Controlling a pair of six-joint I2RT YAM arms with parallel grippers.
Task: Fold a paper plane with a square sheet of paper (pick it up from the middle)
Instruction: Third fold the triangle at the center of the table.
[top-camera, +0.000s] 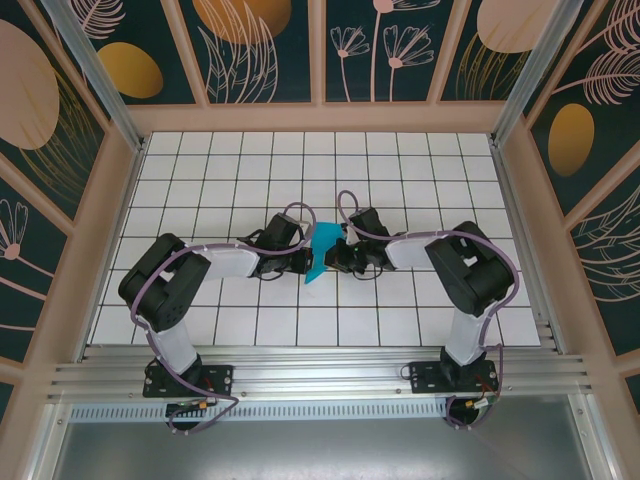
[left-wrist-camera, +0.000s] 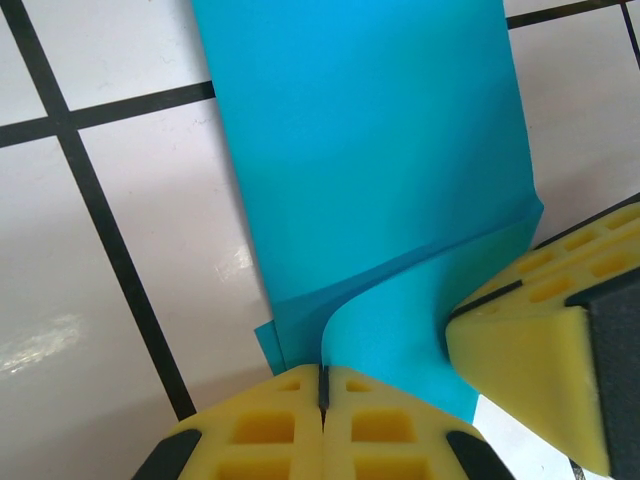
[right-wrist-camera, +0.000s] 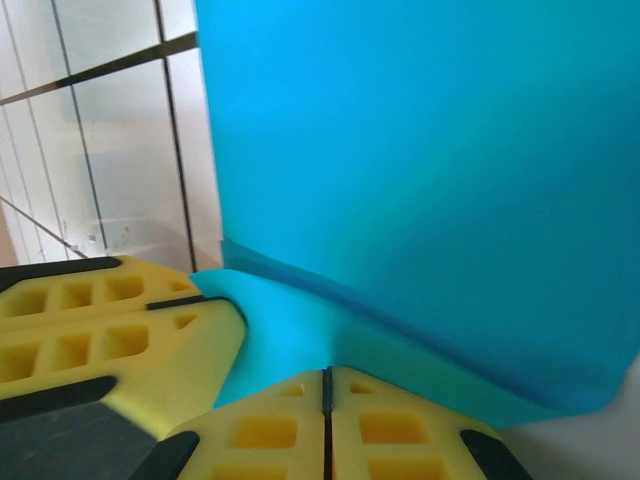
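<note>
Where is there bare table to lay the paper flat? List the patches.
Bare: far rows of the tiled table, between the back wall and the claws; also the near tiles between the left base and right base. Crowded: the middle, where the left claw and right claw, both shut, pinch the teal paper.

White tiled table (top-camera: 420, 170), black grid lines.

Bright, even light; soft glare on tiles (left-wrist-camera: 60, 340).
</note>
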